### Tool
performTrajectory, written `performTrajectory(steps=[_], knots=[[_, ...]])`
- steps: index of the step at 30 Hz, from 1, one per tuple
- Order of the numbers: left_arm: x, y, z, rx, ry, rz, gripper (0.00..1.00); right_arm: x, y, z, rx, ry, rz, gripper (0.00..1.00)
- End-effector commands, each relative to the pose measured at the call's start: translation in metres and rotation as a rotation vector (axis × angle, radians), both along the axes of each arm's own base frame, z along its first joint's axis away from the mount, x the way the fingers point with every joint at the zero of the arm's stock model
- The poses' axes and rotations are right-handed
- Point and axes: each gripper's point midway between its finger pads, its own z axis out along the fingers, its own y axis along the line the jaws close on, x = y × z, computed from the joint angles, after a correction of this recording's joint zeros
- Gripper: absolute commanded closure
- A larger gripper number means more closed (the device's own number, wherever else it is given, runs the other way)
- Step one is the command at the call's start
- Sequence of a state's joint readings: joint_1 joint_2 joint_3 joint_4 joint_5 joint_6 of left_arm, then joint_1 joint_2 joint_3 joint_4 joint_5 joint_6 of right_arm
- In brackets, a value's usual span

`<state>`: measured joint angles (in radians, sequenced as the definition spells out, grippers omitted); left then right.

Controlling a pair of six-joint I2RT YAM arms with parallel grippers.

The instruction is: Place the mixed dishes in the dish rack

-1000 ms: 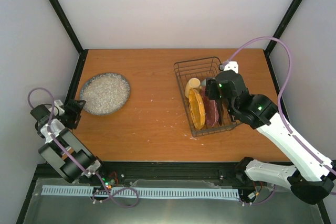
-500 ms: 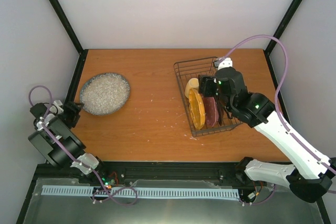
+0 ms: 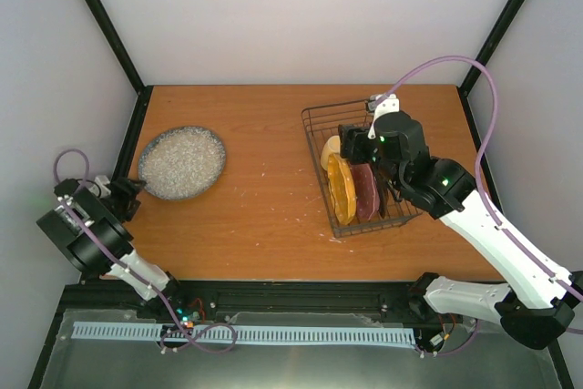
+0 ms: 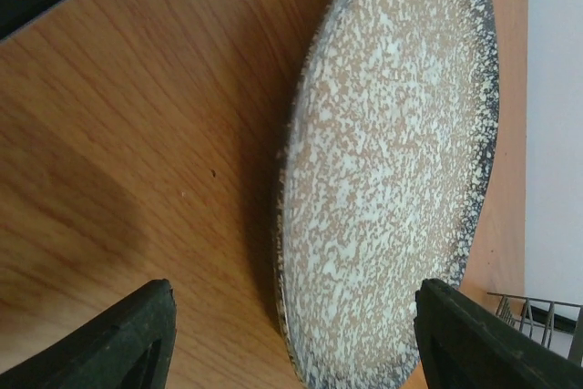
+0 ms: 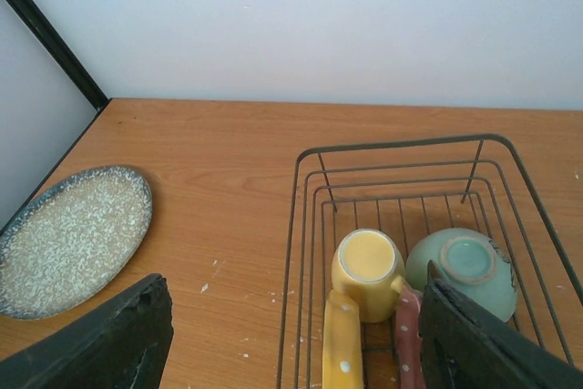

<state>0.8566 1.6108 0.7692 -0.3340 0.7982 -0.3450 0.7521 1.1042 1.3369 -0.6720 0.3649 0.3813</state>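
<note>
dish rack: table right, partly loaded | grey speckled plate: flat on table, far left, not yet racked | left gripper: fingers spread, plate's near rim framed between; rim to be pinched squarely, lifted edge-first | right gripper: spread, empty, above rack

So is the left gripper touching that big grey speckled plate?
Cannot tell. The left wrist view shows the plate between the left gripper's fingers, its rim running behind one; no clear contact or gap.

Lone plate L of rack
</note>
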Motion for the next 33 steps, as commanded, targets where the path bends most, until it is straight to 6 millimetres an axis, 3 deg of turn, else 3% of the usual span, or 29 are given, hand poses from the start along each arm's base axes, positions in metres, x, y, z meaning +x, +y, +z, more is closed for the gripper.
performTrajectory(steps=[1, 9, 18, 23, 26, 29, 33], knots=[[0.013, 0.009, 0.001, 0.003, -0.050, -0.017, 0.28, 0.003, 0.001, 0.015, 0.011, -0.042, 0.006, 0.27], [0.024, 0.001, -0.017, -0.037, -0.072, -0.063, 0.32, 0.005, 0.004, 0.017, 0.022, -0.048, 0.010, 0.27], [0.063, -0.015, -0.020, -0.048, -0.098, -0.133, 0.31, 0.008, 0.005, 0.023, 0.021, -0.062, 0.006, 0.27], [0.074, -0.020, -0.025, -0.059, -0.096, -0.150, 0.32, 0.011, 0.007, 0.023, 0.013, -0.060, 0.006, 0.27], [0.075, -0.022, -0.030, -0.067, -0.094, -0.154, 0.42, 0.012, 0.008, 0.024, 0.012, -0.061, 0.006, 0.27], [0.074, -0.024, -0.036, -0.077, -0.093, -0.159, 0.62, 0.012, 0.009, 0.025, 0.015, -0.061, 0.010, 0.27], [0.073, -0.030, -0.044, -0.108, -0.097, -0.176, 0.82, 0.013, 0.011, 0.023, 0.013, -0.052, 0.012, 0.27]])
